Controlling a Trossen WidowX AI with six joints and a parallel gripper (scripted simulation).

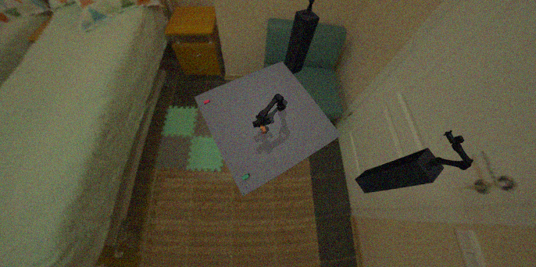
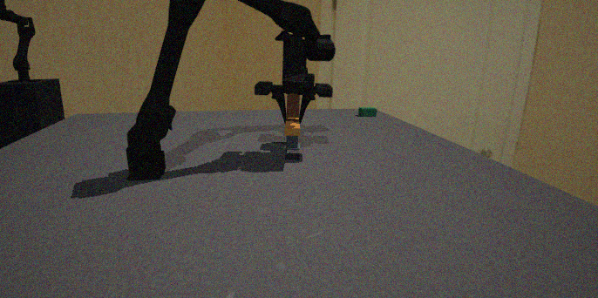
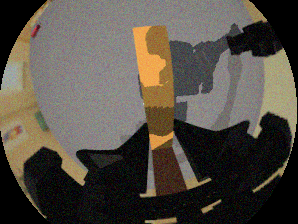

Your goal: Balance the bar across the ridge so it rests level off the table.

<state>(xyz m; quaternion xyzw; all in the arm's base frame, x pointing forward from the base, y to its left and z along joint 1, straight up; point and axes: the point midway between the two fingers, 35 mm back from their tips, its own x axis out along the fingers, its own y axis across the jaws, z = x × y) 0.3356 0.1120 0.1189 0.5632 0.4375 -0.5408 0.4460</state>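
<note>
The orange bar (image 1: 264, 129) (image 2: 292, 130) (image 3: 150, 65) shows end-on in the exterior view and looks about level. A reddish-brown upright part (image 2: 293, 105) (image 3: 168, 170) rises from it between the fingers. My gripper (image 2: 293, 119) (image 3: 159, 123) points down, shut on the bar at this part. The small grey-blue ridge (image 2: 292, 143) stands on the table (image 1: 230, 110) (image 2: 279, 240) directly below the bar in the exterior view. Bar and ridge meet in that view, but whether they touch cannot be told. The bar mostly hides the ridge in the wrist view.
A green block (image 1: 245, 176) (image 2: 367, 111) and a red block (image 1: 206, 101) (image 3: 35, 31) lie near the table's corners, away from the arm. Two other dark arms on black pedestals (image 1: 301, 40) (image 1: 402, 170) stand beyond the table's edges.
</note>
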